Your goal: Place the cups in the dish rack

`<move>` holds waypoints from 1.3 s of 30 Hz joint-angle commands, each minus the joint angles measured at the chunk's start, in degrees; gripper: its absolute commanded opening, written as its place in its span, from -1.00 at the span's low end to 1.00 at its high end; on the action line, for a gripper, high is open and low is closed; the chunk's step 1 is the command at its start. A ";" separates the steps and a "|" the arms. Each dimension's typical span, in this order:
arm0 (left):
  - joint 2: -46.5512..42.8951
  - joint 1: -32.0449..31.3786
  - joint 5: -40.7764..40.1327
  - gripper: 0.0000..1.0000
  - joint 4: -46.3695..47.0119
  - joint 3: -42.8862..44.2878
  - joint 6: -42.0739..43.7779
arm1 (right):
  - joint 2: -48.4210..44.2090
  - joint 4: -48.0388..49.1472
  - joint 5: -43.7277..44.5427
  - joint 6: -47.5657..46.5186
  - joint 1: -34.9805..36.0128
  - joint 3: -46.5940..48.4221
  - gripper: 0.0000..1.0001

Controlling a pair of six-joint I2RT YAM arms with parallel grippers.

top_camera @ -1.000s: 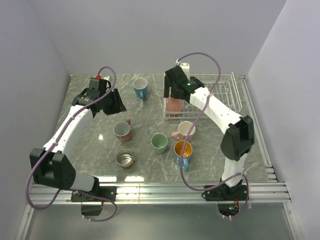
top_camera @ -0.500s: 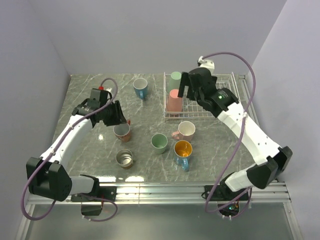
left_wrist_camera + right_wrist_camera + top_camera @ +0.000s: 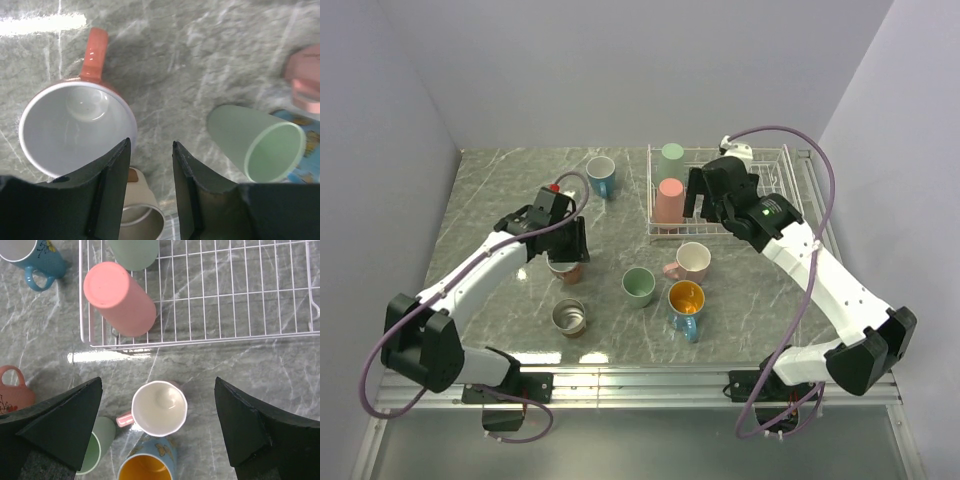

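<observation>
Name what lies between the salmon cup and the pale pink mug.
Only the dish rack's front rim and bare tabletop; the right wrist view shows it.

The wire dish rack [image 3: 240, 290] holds a mint green cup [image 3: 672, 153] and a salmon pink cup [image 3: 669, 198], both upturned, at its left end. Upright on the tabletop [image 3: 490, 185] stand a blue mug [image 3: 601, 175] (left of the rack), brown mug [image 3: 77, 127], steel cup [image 3: 569, 316], second mint cup [image 3: 638, 286], pale pink mug [image 3: 692, 262] and orange-lined blue mug [image 3: 685, 300].

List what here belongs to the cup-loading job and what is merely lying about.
Job: dish rack; in it mint cup, salmon cup; outside it blue mug, brown mug, steel cup, green cup, pale pink mug, orange-lined mug.
Not the job's: marble table, purple cables.
</observation>
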 commanded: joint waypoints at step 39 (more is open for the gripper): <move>7.38 -0.71 0.07 -0.99 -1.65 23.70 1.82 | -4.22 6.52 -14.47 1.33 0.19 1.12 0.99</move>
